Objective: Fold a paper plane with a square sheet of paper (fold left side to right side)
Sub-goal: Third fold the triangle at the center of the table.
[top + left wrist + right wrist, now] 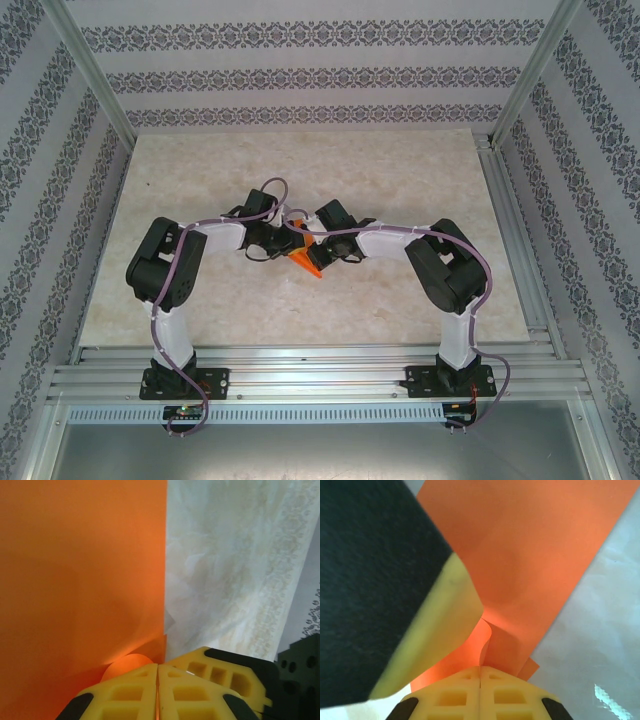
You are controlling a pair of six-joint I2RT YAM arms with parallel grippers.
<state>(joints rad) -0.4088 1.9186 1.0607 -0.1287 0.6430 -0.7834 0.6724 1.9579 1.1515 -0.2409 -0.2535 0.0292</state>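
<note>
**Both fingers clenched on the orange sheet, mid-table**

- The square sheet of paper [307, 263] sits about the middle of the table [300, 160], slightly toward its near edge. From above, a small orange wedge shows between the two wrists.
- The left fingers [125, 695] are clenched together, pads meeting at a thin seam. Orange glows in that seam, so they are grasping the sheet's edge. The sheet fills the left of the left wrist view, its straight edge running up against the pale table surface.
- The right fingers [455, 697] are also clenched tight on the sheet. The paper curls into a small upright fold where it enters the seam. A second orange corner pokes out below the main layer.
- It is unclear whether the sheet lies flat on the table or is lifted off it.
</note>
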